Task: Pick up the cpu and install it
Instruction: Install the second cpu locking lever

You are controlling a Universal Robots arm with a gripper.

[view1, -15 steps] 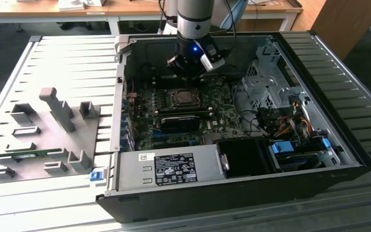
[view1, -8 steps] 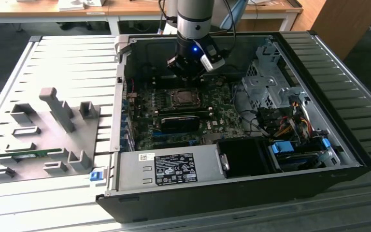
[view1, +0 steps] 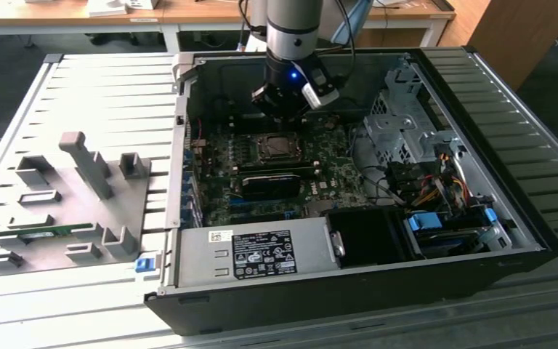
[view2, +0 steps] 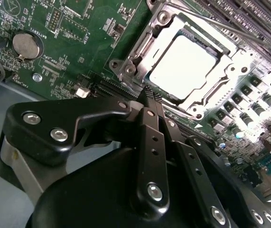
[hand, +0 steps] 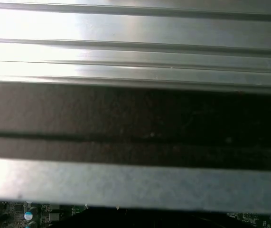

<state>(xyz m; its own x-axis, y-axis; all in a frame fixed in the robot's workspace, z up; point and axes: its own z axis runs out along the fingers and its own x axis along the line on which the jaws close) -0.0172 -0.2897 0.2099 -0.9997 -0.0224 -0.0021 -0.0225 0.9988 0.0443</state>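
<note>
I see my gripper (view2: pixel 152 97) with fingers pressed together, holding nothing, poised just above the socket (view2: pixel 185 61). The cpu (view2: pixel 182 66) sits seated in that socket, directly beyond the fingertips, apart from them.

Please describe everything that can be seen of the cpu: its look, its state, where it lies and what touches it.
The cpu is a flat square chip with a bright, silvery metal top that reflects strong light in the second wrist view. It lies flat inside the metal-framed socket on the green motherboard, with the frame all around it. The gripper stands beside the socket with its fingers together, holding nothing and apart from the chip. In the exterior view it sits within the open computer case.
</note>
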